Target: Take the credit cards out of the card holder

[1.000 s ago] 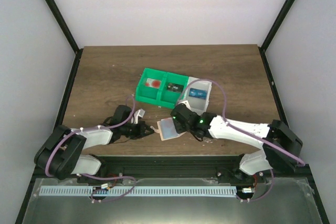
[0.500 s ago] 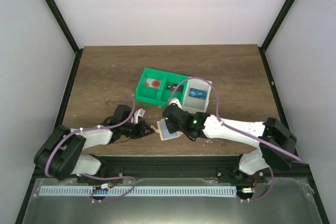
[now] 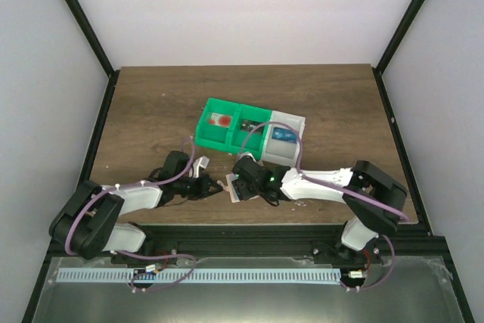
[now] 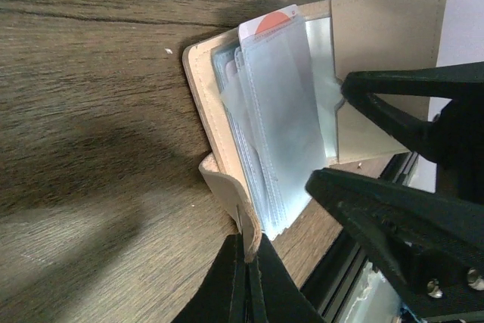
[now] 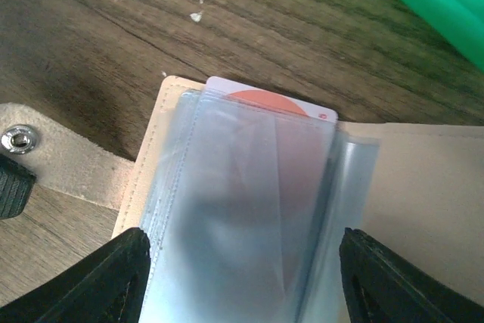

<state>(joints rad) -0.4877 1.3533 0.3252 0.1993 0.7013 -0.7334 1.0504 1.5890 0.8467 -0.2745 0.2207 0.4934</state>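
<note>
Near the front edge of the table [image 4: 91, 51], between the two arms, we see the card holder [image 4: 386, 35] lying open. We find the left jaws closed tight, pinching the holder's tan strap [image 5: 68, 164], which carries a metal snap [image 5: 17, 139], on the side toward the left arm [image 3: 136, 198]. The right jaws stand apart, one on each side of the stack of clear sleeves [image 4: 283, 111] that fans out from the holder's fold; we cannot tell whether they touch the plastic. A white card [image 5: 265, 102] with an orange-red disc sits in the topmost sleeve, its far edge just showing past the plastic. Farther back on the table we see a green bin [image 3: 215, 140] and, touching its right side, a white bin [image 3: 295, 119], both apart from the holder.
</note>
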